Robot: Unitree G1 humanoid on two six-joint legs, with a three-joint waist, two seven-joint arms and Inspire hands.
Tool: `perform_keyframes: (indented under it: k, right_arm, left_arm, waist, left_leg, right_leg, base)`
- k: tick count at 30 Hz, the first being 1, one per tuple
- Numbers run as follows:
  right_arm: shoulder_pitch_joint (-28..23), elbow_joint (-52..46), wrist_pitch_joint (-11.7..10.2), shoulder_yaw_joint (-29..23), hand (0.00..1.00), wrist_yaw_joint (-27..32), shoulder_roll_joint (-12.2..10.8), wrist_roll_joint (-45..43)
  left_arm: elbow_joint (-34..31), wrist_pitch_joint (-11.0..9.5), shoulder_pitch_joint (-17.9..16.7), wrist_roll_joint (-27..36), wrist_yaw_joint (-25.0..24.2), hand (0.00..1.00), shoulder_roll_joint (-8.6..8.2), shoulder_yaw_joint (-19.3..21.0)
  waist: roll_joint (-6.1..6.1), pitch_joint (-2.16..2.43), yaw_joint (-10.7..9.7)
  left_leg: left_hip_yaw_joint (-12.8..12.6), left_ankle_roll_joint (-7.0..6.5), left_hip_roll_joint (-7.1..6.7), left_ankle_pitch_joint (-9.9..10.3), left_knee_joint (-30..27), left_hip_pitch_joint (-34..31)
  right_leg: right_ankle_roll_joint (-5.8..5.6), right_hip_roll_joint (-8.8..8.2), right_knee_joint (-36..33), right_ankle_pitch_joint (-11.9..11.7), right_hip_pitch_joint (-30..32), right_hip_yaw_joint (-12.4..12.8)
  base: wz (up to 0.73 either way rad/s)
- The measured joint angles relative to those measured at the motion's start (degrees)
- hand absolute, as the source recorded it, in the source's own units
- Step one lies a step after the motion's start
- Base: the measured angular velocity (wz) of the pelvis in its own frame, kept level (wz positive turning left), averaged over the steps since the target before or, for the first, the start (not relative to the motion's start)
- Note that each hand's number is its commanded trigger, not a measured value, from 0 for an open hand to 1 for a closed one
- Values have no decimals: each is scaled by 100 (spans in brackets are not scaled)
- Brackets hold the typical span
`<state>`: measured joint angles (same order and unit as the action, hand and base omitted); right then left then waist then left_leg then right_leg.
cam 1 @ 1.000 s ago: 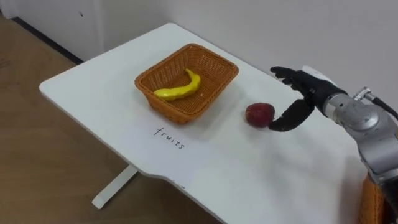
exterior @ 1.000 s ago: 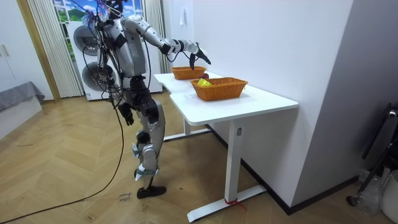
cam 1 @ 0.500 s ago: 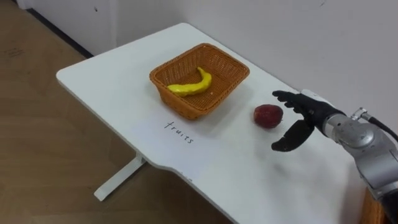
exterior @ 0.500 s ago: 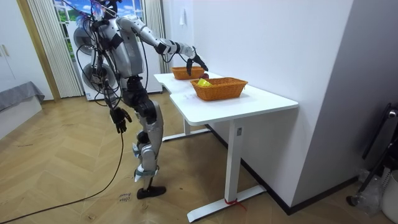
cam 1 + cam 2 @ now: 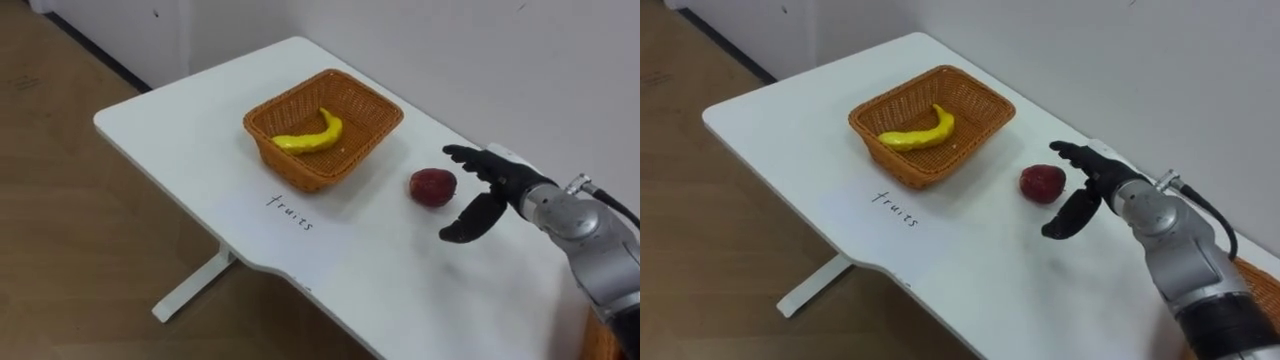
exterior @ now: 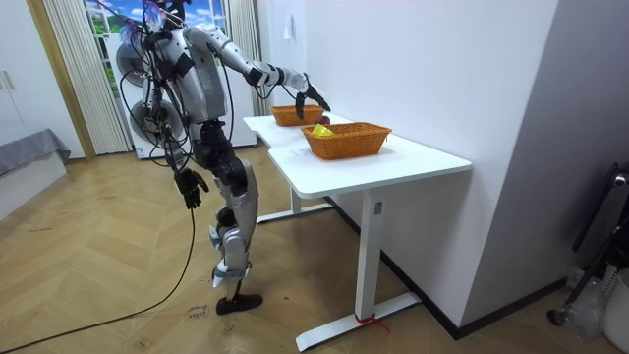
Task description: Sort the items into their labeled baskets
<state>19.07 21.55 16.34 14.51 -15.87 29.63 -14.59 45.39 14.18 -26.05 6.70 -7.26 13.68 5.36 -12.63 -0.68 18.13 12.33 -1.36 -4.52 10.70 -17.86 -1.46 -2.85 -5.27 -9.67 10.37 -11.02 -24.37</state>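
While the robot is standing at the white table (image 5: 180, 130) on wood floor (image 5: 70, 250), its right hand (image 5: 505, 180) is hovering spread open just beside the red fruit (image 5: 432, 187), right of centre, apparently not touching. The banana (image 5: 312, 135) is lying in the wicker basket (image 5: 372, 128), upper centre. The left hand (image 6: 189, 187) is hanging low, state unclear.

White table (image 5: 170, 130) with black handwriting (image 5: 290, 211); woven orange-brown basket (image 5: 290, 168); yellow banana (image 5: 310, 137) inside; dark red fruit (image 5: 432, 187) at 4 o'clock of basket; black right hand (image 5: 498, 180) at 3 o'clock of fruit; brown herringbone floor (image 6: 118, 295); plain white wall (image 5: 500, 60); cream pleated curtain (image 6: 64, 79)
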Motion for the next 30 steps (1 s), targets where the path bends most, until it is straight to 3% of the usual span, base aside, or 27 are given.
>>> perform_keyframes:
  k: [8,18,30]
  right_arm:
    - [0,164,71,4,0,423,-30,-154]
    - [0,212,135,5,0,845,-95,-446]
    - [11,211,218,14,0,908,-122,-571]
  left_arm:
    - [-278,80,-136,16,31,0,165,-126]
    - [-617,189,-270,-13,84,0,167,-233]
    - [-654,211,-280,-13,31,0,183,-394]
  waist:
    - [-103,-64,118]
    - [-99,-65,103]
    - [-99,-62,122]
  left_leg:
    - [16,1,-40,1,-4,-9]
    - [65,18,-23,53,-101,-204]
    - [113,23,-9,96,-209,-366]
  right_leg:
    - [14,-15,12,107,15,11]
    - [24,26,-6,141,110,-34]
    - [24,30,-111,140,238,-140]
  base:
    - [4]
    - [4]
    - [2]
